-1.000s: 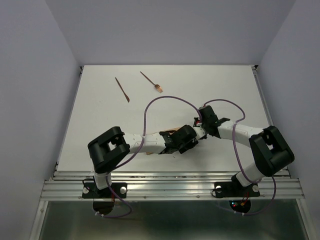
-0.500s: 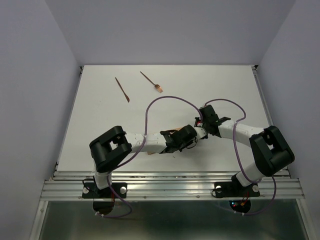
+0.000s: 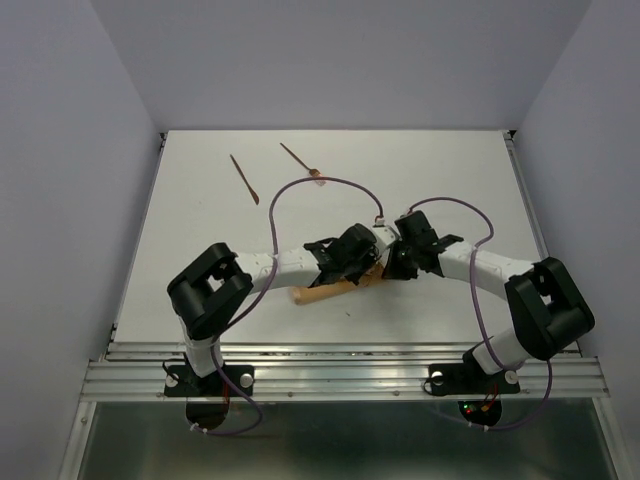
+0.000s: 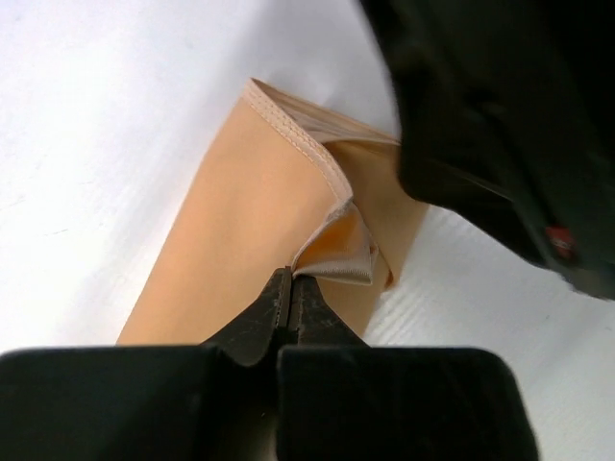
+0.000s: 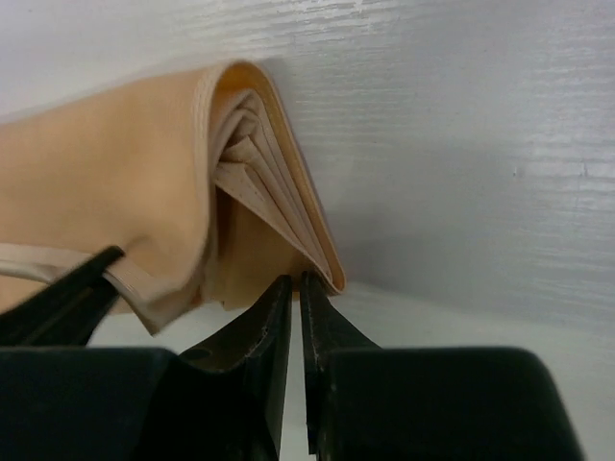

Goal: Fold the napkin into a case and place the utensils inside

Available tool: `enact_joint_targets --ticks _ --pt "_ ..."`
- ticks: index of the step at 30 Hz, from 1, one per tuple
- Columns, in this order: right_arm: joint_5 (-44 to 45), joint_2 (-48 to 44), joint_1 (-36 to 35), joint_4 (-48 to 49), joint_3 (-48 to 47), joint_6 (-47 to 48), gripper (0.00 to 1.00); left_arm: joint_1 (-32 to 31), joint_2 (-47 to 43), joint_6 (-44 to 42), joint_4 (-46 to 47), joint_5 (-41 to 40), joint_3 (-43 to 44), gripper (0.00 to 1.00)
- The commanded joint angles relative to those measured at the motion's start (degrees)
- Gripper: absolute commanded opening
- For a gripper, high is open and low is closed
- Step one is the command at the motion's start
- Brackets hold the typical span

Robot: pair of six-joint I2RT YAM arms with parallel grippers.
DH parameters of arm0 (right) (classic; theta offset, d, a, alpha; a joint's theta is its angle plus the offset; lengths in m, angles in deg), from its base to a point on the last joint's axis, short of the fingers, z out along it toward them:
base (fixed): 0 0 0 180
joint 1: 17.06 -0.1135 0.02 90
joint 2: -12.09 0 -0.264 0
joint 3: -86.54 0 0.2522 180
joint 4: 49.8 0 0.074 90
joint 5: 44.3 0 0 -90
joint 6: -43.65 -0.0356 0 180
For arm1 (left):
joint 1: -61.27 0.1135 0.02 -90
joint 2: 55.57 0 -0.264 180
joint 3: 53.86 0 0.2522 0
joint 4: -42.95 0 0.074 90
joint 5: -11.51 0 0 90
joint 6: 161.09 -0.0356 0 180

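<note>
Risks at the opening of the folded pouch. The napkin (image 3: 318, 293) is shown folded into a narrow oblong and laid on the table (image 3: 450, 180) near the front, partly under the two wrists. The left gripper (image 4: 291, 283) is seen closed tight on a small flap (image 4: 341, 252) at the hemmed edge of the top layer. The right gripper (image 5: 296, 288) is set at the near corner of the layered end, its jaws drawn to a thin slit; whether a layer is caught between them cannot be told. The utensils, a fork (image 3: 298, 161) and a knife, are seen at the far side, well apart from the napkin and not yet inserted. Several failures are judged possible. If the flap is lifted while the lower layers are not pinned, the whole bundle may be dragged or the folds undone, since only one thin layer is gripped. If the pinch is shallow, the flap may be lost and the mouth may fall shut. The two grippers are placed very near each other, so contact between them is risked by any sideways correction. The left arm's cable (image 3: 335, 180) is looped across the fork's head in the top view, its height unclear, and the fork may be displaced should the loop be swept low.
</note>
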Motion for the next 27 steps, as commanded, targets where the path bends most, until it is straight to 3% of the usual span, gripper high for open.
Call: enact_joint_targets --ticks 1,5,14,27 --pt "2.6 -2.8 -0.7 -3.2 -1.8 2.0 0.15 3.1 -5.3 6.2 4.2 4.4 -0.2 0.00" --pt "2.7 -4.3 -0.7 -3.4 -2.3 2.6 0.18 4.6 -6.2 9.0 5.4 9.2 -1.4 0.00" --pt "4.9 -5.3 -1.8 -2.6 -3.7 0.1 0.26 4.7 -6.2 11.4 5.4 9.2 -2.0 0.00" --pt "10.1 -0.1 -5.6 -3.3 -6.4 -5.5 0.29 4.7 -6.1 13.9 5.5 7.3 -2.3 0.00"
